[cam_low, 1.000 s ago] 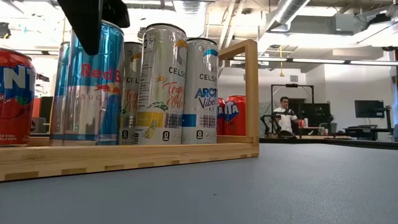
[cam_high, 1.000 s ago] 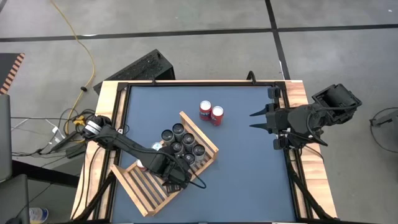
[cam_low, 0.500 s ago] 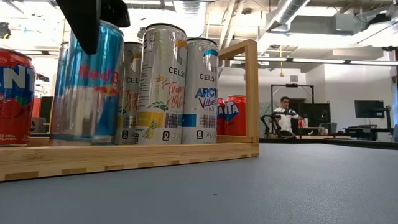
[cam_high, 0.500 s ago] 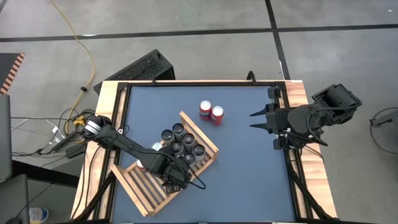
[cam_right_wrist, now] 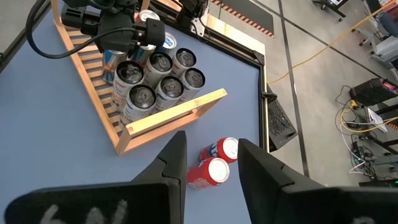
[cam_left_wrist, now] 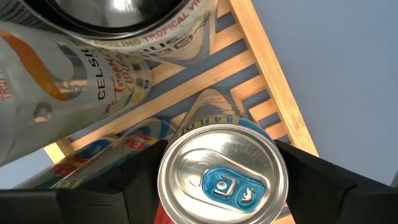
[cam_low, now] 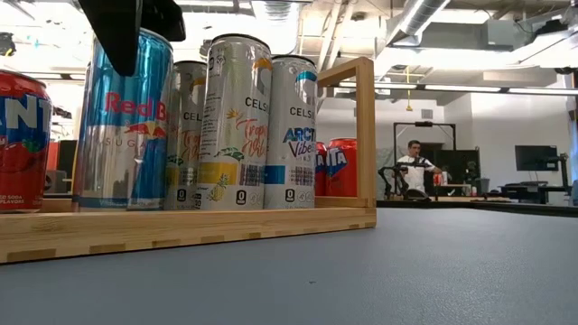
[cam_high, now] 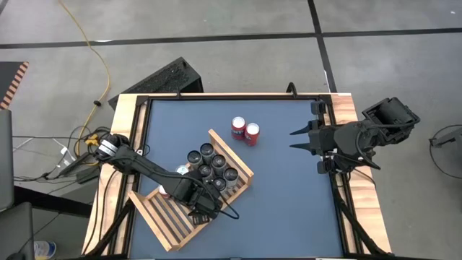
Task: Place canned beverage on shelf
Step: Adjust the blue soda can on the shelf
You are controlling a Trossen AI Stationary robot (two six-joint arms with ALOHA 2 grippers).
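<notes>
High view: the left end effector [cam_high: 204, 206] is hovering over the slatted light-wood shelf [cam_high: 166, 220], far nearer the task than the right end effector [cam_high: 294, 141], which is waiting released and empty at the worktop's edge.

Low view: the tall blue-and-silver beverage can [cam_low: 122, 126] is standing upright on the shelf, directly beneath the left end effector.

Left wrist view: it is straddling the can's lid; grasping or released, I cannot tell.

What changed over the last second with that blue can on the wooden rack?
The left pincer spread a little around the blue can, which went from tilted to upright on the shelf. The pincer still straddles the can's top. The other cans and the waiting right pincer stayed put.
</notes>
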